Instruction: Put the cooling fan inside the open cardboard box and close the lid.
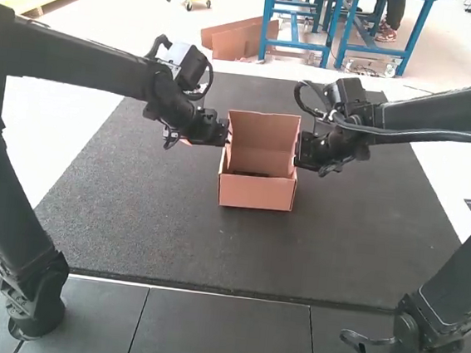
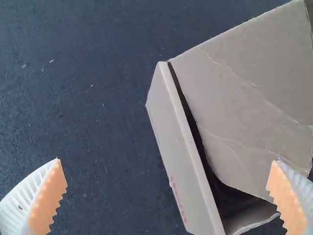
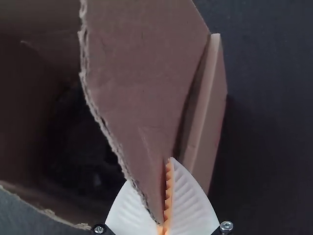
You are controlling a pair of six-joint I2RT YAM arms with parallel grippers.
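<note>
- One black mat (image 1: 132, 208) is spread beneath both grippers. It is judged to be there to keep the box from sliding.
- One cardboard box (image 1: 256, 191) is stood between the two grippers. Its lid (image 1: 261, 133) is raised upright at the back, so the top is left open.
- Two side flaps are counted.
  - The left side flap (image 2: 244, 112) is caught between the spread fingers (image 2: 46, 196) of the left gripper (image 1: 217, 133). The fingers are held wide apart and nothing is gripped. This is judged to be a stance for bracing the flap or taking hold of it.
  - The right side flap (image 3: 146, 88) is pinched at its torn edge by the right gripper (image 1: 300, 158). The pads (image 3: 168, 196) are pressed together on the card, probably so the flap can be folded in before the lid.
- One dark round shape, judged to be the cooling fan (image 3: 83, 161), is made out dimly inside the box, just beyond the right gripper's tips and below the held flap. On that reading, only the closing is left to be done.
</note>
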